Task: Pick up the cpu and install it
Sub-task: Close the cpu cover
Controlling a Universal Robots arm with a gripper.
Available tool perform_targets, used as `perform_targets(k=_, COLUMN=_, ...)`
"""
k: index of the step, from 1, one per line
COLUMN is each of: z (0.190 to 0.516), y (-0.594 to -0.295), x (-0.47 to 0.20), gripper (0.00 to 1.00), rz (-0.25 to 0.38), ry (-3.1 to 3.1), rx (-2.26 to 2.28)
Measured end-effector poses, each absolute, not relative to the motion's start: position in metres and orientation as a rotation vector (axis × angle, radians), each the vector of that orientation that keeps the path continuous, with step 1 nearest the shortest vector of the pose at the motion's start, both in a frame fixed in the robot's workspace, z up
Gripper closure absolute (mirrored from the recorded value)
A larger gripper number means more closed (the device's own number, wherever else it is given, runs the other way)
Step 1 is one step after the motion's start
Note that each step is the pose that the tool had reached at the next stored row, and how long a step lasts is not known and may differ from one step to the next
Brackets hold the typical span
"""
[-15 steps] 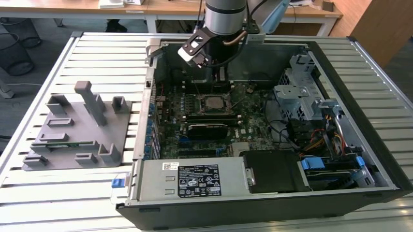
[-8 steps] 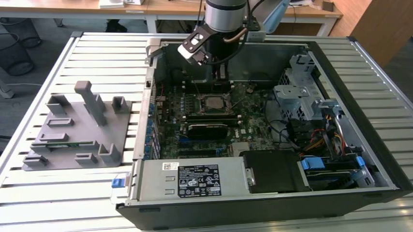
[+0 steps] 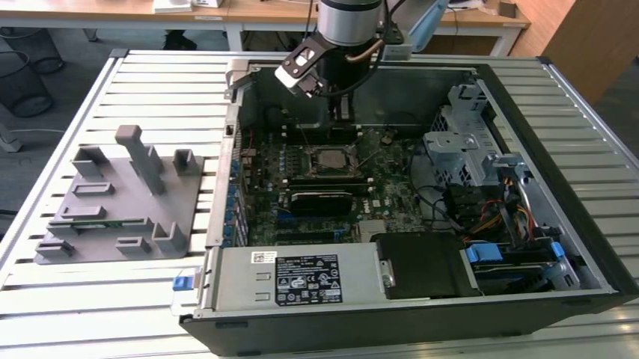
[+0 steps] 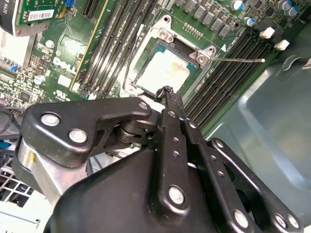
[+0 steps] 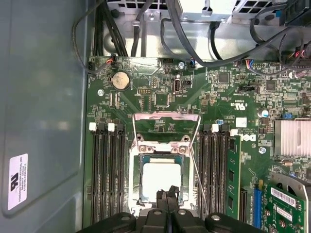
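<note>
Cpu [image 5: 160, 180]: top bare metal, pale silver, smooth, satin sheen.
Claw [image 4: 167, 93]: black links, smooth, semi-gloss; bright metal pins.
Motherboard [image 5: 228, 97]: green board, mostly matt, shiny solder pts.
Case wall [image 5: 43, 97]: grey sheet metal, dull sheen.
Table [image 3: 150, 82]: pale ribbed metal slats.
Fixture plate [image 3: 120, 198]: grey plastic, matt.

This is a robotics lab set up in an office-like room. A robot arm [image 3: 349, 22] hangs over a slatted metal surface [image 3: 90, 299] rather than an ordinary desk. On it lies an open computer case [image 3: 399, 329], its green board [image 5: 233, 97] bare and the cpu [image 5: 160, 180] in its socket. Beside the case sits a grey plastic plate [image 3: 120, 194] with upright posts. Behind, in the exterior view, are wooden desks [image 3: 260, 11], wire bins [image 3: 22, 82] and a grey floor [image 3: 90, 41].
</note>
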State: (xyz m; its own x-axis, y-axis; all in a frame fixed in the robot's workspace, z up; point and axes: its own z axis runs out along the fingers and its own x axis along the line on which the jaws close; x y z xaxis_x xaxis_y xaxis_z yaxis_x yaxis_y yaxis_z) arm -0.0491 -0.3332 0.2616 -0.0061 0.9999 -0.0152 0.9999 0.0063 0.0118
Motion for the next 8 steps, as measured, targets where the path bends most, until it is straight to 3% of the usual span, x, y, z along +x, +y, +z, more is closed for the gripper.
perform_targets(k=8, z=0.2622, y=-0.3414, x=-0.0491, gripper=0.89, rz=-0.003, ry=2.215, rx=2.201)
